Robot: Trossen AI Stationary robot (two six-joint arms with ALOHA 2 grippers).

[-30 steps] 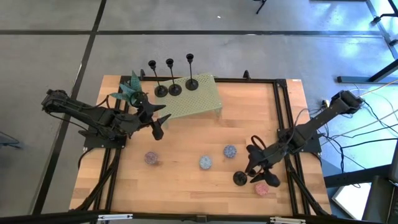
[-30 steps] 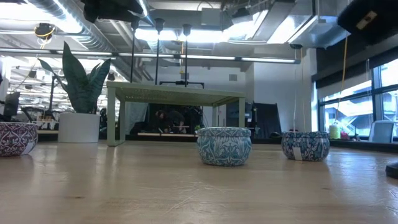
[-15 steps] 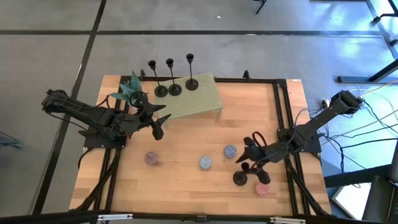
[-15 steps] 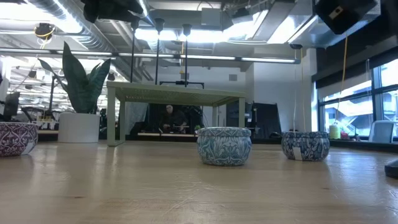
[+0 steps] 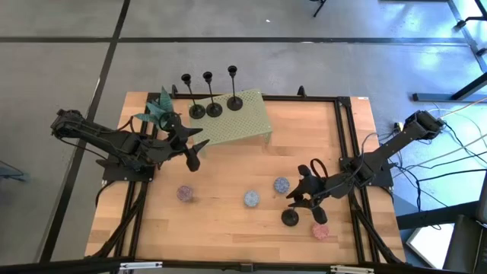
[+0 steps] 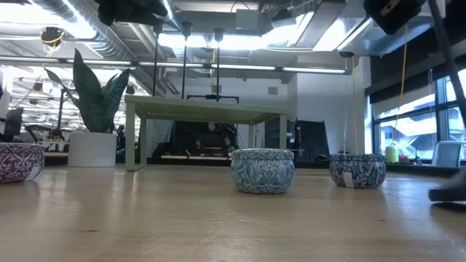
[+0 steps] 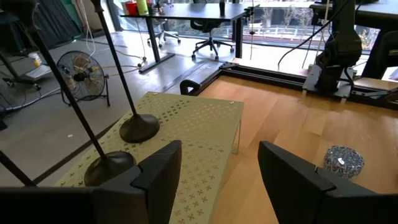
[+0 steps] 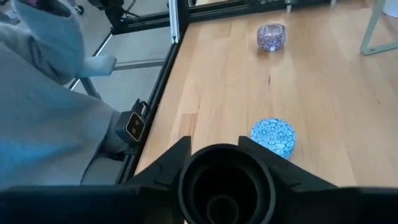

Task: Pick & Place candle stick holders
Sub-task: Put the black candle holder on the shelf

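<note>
While clamped on candle holder, right end effector nr blue tin; left end effector half open.

Beyond my wooden table lies a grey concrete floor crossed by dark lines. Overhead run exposed ducts and long ceiling lights. Tall windows stand at one side. Farther off I see a black desk, office chairs and a floor fan.
</note>
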